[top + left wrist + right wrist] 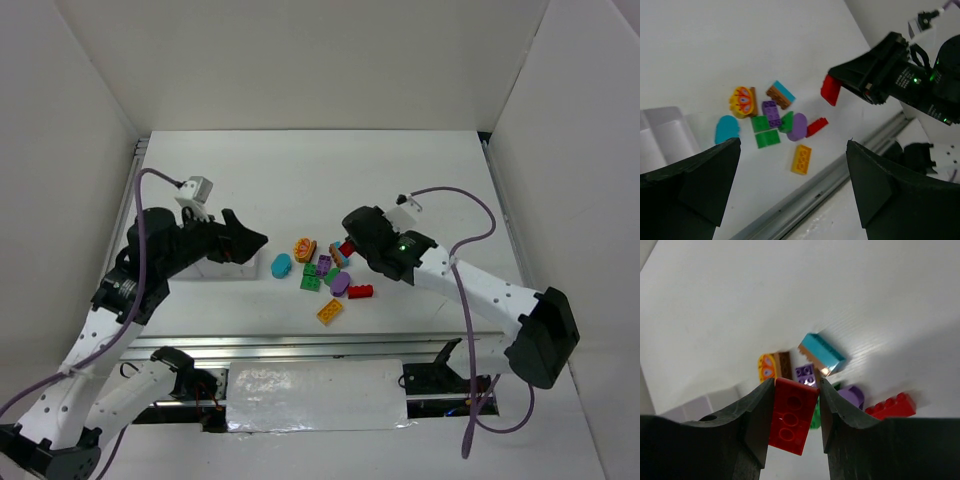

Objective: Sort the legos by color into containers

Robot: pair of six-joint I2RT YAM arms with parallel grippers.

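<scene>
The right gripper (794, 392) is clamped narrow on a red brick (792, 416), one finger on each long side. In the right wrist view the brick's hollow underside faces the camera. Its long axis runs along the fingers, and its free end sticks out past the tips. From the left wrist the same brick (830, 90) hangs steeply tilted from the gripper (840, 84), and appears raised off the table. The top view shows only a red sliver (347, 248) under the gripper (350, 242), on the far side of the purple oval (340, 283).

A second red brick (360, 292) lies flat just right of that oval, long axis across the table. A yellow brick (329, 311) lies on the oval's near side and green bricks (311, 280) just to its left. The teal oval (281, 265) is further left. The wrist views show a teal-topped brown brick (822, 354) beyond the oval.

The left gripper (255, 245) hangs wide open, holding nothing, well left of the oval above the white tray (225, 270). Whether any compartment holds a brick cannot be told.
</scene>
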